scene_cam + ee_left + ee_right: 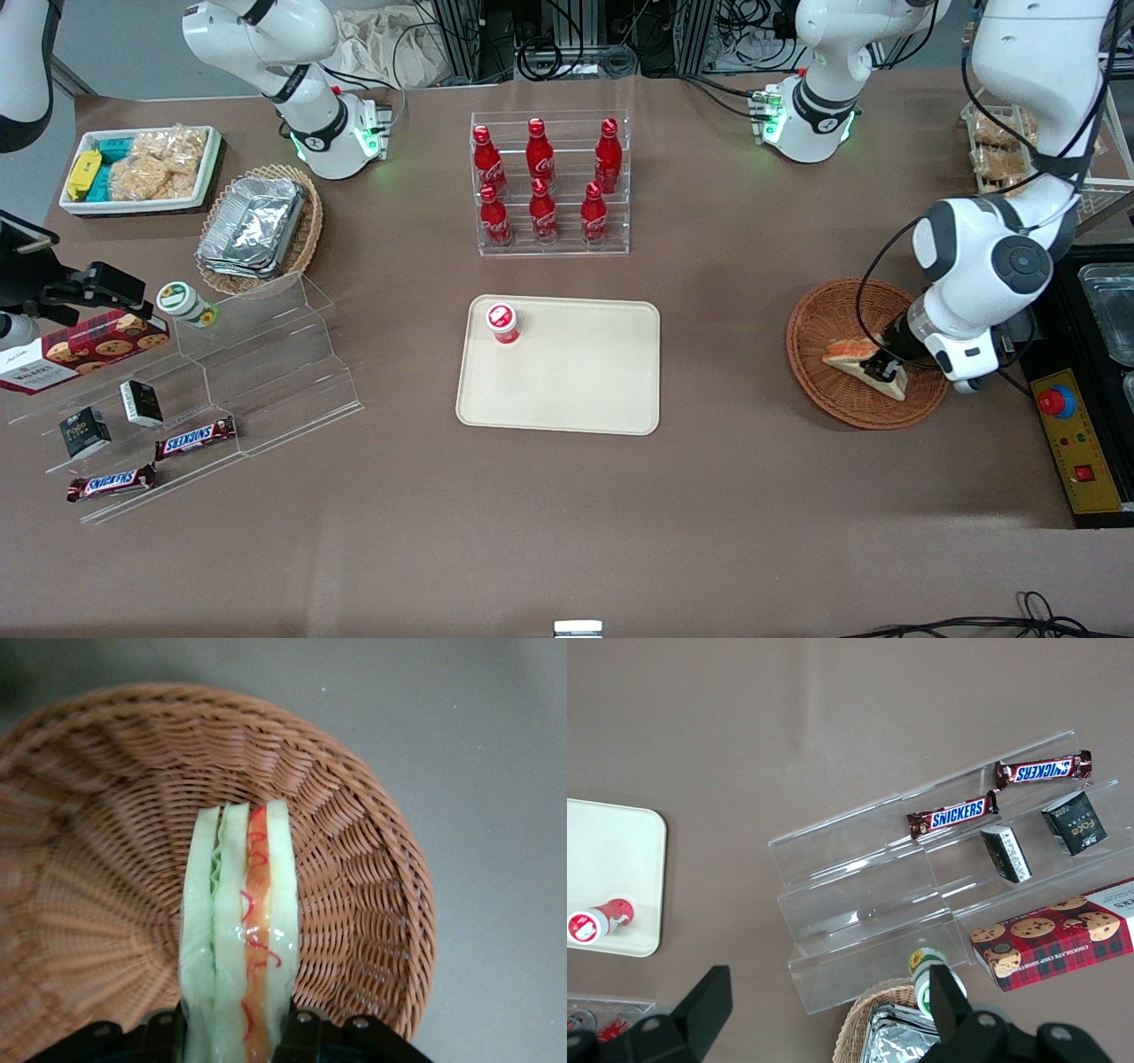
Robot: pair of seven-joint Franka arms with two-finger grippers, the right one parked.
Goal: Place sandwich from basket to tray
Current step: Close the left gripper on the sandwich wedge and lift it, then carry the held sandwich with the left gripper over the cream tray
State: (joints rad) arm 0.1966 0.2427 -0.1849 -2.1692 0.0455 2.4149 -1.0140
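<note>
A brown table covers the whole workspace, with snack displays toward the parked arm's end and a bottle rack (551, 184) in the middle, farther from the front camera than the tray (567, 390). Our basket (828, 381) sits toward the working arm's end, and the gripper (884, 368) is above it. In the wrist view we see the sandwich (239, 939) standing on edge between the fingers (301, 1028), one on each bread face, so we judge the gripper clamped on the sandwich. From the front, the sandwich (864, 359) shows low over the weave; we cannot tell whether it rests on the basket floor or has just left it.

So we count the reach and the grasp as done. What remains, as far as we can see, is nearly everything else: lifting the sandwich clear of the rim, carrying it across the bare table to the tray, setting it down and letting go. The tray holds only a small red-capped cup (503, 322) in one corner, so there is ample open surface for the placement, away from that cup.
</note>
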